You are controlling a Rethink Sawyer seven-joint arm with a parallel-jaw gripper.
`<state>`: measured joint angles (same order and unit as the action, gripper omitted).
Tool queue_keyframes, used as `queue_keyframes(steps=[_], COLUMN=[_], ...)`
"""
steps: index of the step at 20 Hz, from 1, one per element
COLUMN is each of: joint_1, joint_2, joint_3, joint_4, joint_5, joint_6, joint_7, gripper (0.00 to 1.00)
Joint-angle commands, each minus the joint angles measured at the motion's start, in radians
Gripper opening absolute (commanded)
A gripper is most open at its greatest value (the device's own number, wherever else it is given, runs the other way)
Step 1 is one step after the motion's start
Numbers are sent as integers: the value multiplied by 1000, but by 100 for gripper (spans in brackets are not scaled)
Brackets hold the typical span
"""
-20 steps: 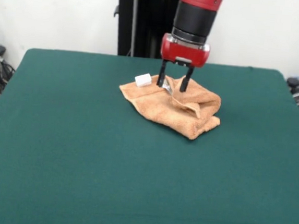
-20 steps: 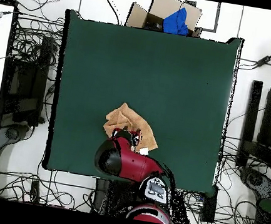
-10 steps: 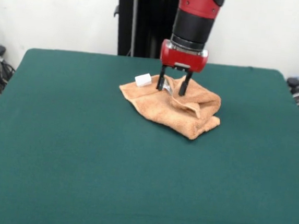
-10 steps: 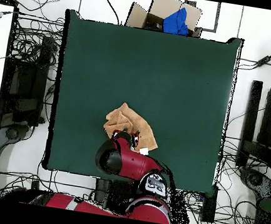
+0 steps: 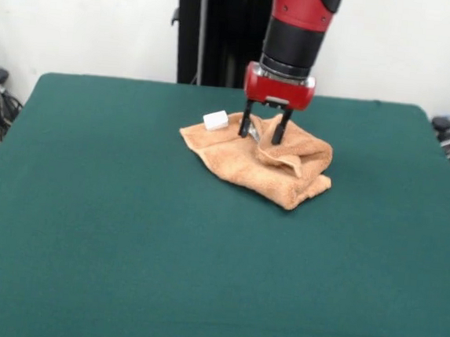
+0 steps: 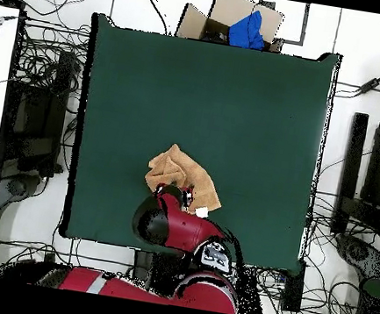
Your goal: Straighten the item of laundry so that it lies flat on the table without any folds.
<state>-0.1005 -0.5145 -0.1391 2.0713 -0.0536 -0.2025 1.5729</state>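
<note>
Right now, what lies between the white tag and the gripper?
Only towel. In the front view the white tag sits at the towel's far corner, and peach cloth alone fills the short stretch to the gripper, whose open jaws reach the cloth.

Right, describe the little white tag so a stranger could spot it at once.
Start at the green table and find the crumpled orange towel below the gripper. The tag sticks out at the towel's far corner, the only white thing on the cloth.

Arm vertical — pincer point(image 5: 261, 133) downward, prongs parted
</note>
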Motion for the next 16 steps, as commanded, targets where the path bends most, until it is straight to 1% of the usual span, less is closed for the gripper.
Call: queue_keyframes(steps=[1, 4, 13, 16], joint_1=[-16, -23, -22, -38], joint_2=[-7, -3, 85, 101], joint_3=[95, 102, 94, 105], joint_4=[-52, -49, -108, -116], joint_5=[0, -7, -4, -18], joint_6=[30, 19, -50, -65], joint_7=[173, 174, 173, 171], gripper=[100, 100, 100, 100])
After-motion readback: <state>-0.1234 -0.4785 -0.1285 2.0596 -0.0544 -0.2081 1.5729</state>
